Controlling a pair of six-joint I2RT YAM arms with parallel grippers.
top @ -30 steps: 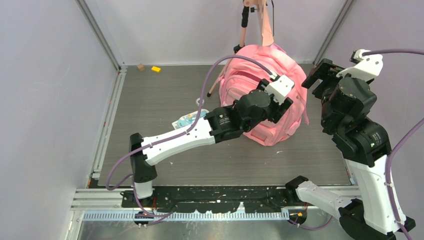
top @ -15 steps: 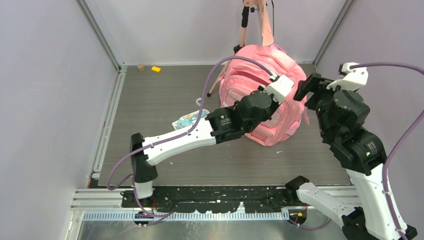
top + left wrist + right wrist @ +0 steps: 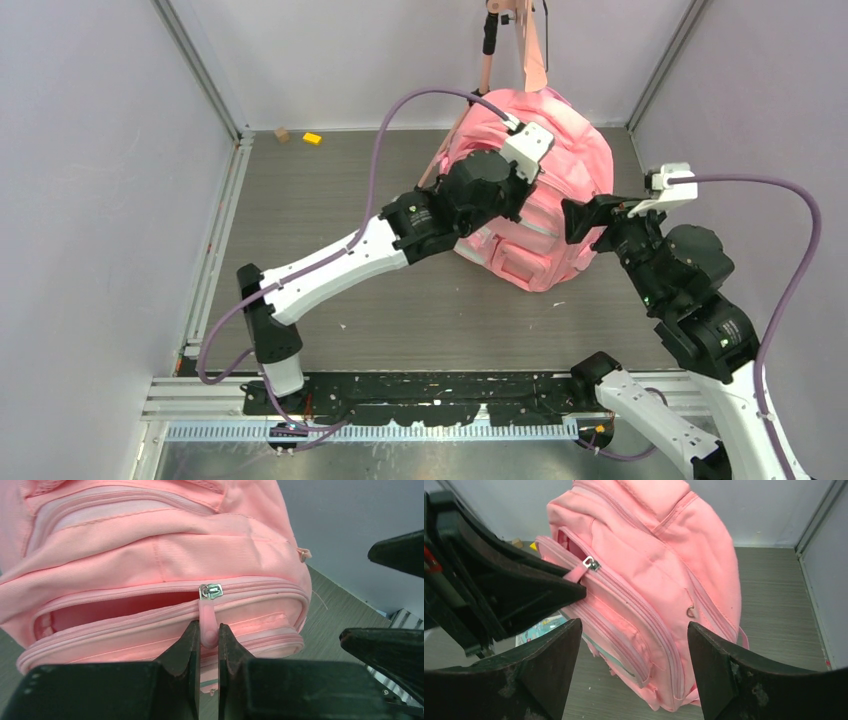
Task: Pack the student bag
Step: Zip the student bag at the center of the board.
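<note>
On the grey counter (image 3: 330,210), our left claw (image 3: 208,639) pinches the pink zip pull (image 3: 207,625) to open the bright pink fabric backpack (image 3: 545,190), while our right claw (image 3: 631,645) waits agape, probably to brace it.

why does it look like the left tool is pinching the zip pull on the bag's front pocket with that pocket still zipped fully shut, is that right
Not quite. The left tool does pinch the zip pull on the bag, but the front pocket is partly unzipped, gaping left of the slider. The left wrist view shows it.
</note>
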